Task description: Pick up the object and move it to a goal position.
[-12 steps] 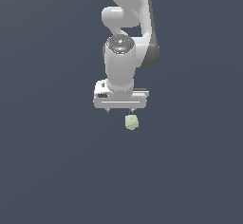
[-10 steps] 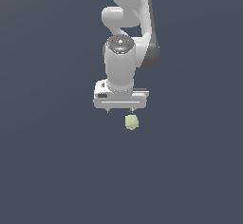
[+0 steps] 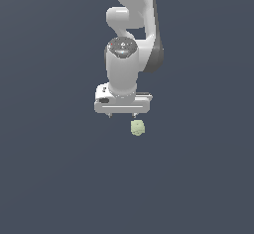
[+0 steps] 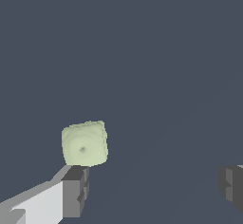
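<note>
The object (image 3: 137, 127) is a small pale yellow-green lumpy blob lying on the dark grey floor. In the exterior view it sits just below my white gripper (image 3: 122, 115), under the finger on the exterior view's right. In the wrist view the object (image 4: 84, 143) lies just beyond one dark fingertip (image 4: 74, 190), not between the two. My gripper (image 4: 152, 192) is open wide and empty, hovering above the floor, its other fingertip (image 4: 231, 189) far off to the side.
The plain dark grey floor (image 3: 59, 178) stretches all around. The white arm (image 3: 131, 25) rises behind the gripper. Nothing else is in view.
The gripper has shifted slightly toward the exterior view's left. The object has not moved.
</note>
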Motion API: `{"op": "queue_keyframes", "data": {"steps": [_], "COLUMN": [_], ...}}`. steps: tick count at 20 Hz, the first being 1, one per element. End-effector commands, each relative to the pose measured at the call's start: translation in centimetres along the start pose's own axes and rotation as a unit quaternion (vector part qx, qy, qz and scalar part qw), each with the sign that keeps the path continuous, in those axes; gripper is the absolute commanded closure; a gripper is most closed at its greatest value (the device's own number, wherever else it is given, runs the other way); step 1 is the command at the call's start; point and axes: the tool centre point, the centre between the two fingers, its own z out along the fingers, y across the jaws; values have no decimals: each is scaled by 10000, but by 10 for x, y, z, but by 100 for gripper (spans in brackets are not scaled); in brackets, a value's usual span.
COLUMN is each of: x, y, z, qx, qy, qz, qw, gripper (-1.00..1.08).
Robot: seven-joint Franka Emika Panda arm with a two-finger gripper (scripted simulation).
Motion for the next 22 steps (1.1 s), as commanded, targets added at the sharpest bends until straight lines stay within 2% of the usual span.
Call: {"op": "queue_keyframes", "data": {"steps": [1,10,22], "x": [0,-1,-16], "y": [0,-9,-66], "z": [0,10,71], "qx": [-5,13,144], "qy": [-4,-3,2], "qz": [-13,-97,-628], "qw": [10000,10000,9979], "gripper": [-92,-92,-92]}}
